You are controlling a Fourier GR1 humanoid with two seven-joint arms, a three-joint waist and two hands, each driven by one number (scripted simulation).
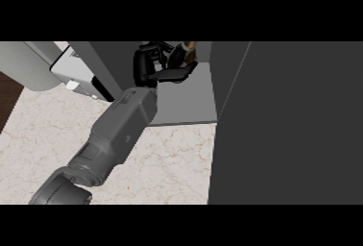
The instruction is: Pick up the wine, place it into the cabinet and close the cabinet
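The wine (188,49) shows only as a brownish neck and top peeking above black fingers, far inside the cabinet (191,96), above the back of its grey shelf floor; most of the bottle is hidden, so whether its base already rests on that floor cannot be told. The left hand (157,66) is curled round it, thumb and fingers wrapping the bottle, with the grey forearm running back down across the marbled bench (170,163) toward the lower left corner of the view. The cabinet's dark door (291,125) stands open at the right, filling that side from the shelf edge to the bench's near edge. At the bench's far left corner stands a white appliance (74,72), beside a pale cylinder (28,65). The right hand is not visible. The step in hand looks like setting the bottle down inside: done well, it would be lowered upright until it stands on the shelf floor, well behind the front lip so the door can swing past, and let go only once it stands alone. The hand should then draw straight back without brushing the neck, leaving the door to be closed.
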